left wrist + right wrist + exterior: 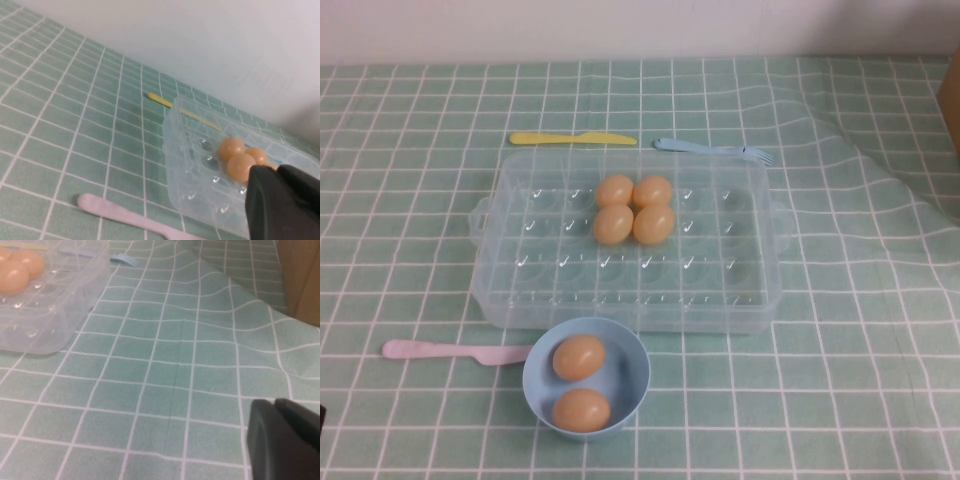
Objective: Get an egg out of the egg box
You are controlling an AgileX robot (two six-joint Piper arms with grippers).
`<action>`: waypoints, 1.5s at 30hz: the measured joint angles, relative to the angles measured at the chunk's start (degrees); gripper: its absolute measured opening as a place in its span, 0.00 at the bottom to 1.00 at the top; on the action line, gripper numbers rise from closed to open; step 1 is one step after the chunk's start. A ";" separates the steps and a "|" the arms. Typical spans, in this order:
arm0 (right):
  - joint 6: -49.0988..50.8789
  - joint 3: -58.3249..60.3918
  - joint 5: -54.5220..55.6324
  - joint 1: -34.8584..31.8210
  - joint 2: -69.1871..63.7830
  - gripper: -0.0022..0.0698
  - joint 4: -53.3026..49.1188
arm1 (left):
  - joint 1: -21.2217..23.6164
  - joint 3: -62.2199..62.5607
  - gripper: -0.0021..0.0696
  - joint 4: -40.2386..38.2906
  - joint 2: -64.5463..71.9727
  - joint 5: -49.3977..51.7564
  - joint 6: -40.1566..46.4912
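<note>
- Nearest the robot: small light-blue bowl (586, 377) w/ two eggs in it, at the front edge of the table, just in front of the egg box (628, 243)
- Pink knife (455, 351) lies left of the bowl, its tip near the bowl rim; also seen in the left wrist view
- Egg box is in the table centre, clear plastic, long axis running left-right. Four eggs sit inside as a tight 2x2 block, touching each other, slightly toward the far side and close to the middle left-right
- The egg (613, 224) I take as the target is the near-left one of the block: nearest to the robot, free dimples on its near and left sides
- Key relation: the block is approx. midway between both arms, so neither is clearly nearer. In the left wrist view the eggs are just beyond the left gripper (282, 202), so left arm seems slightly better aimed; this is my judgement only
- Left gripper: low at the left-front side, off the high view; only a dark part shows, pressed together, holds nothing visible
- Right gripper (282, 437): low over bare cloth at the right-front, box well apart from it; also pressed together
- Far side, behind the box: yellow knife (572, 139) and blue fork (713, 150)
</note>
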State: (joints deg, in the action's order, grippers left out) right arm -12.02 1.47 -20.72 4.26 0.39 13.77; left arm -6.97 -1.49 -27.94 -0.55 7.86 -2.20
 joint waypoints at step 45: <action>0.00 0.00 0.00 0.00 0.02 0.01 0.14 | -10.85 60.67 0.02 9.57 78.92 29.43 19.58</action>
State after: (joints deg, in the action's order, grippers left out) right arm -12.02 1.47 -20.72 4.26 0.42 13.91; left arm -17.82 59.18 -18.37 78.37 37.29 17.38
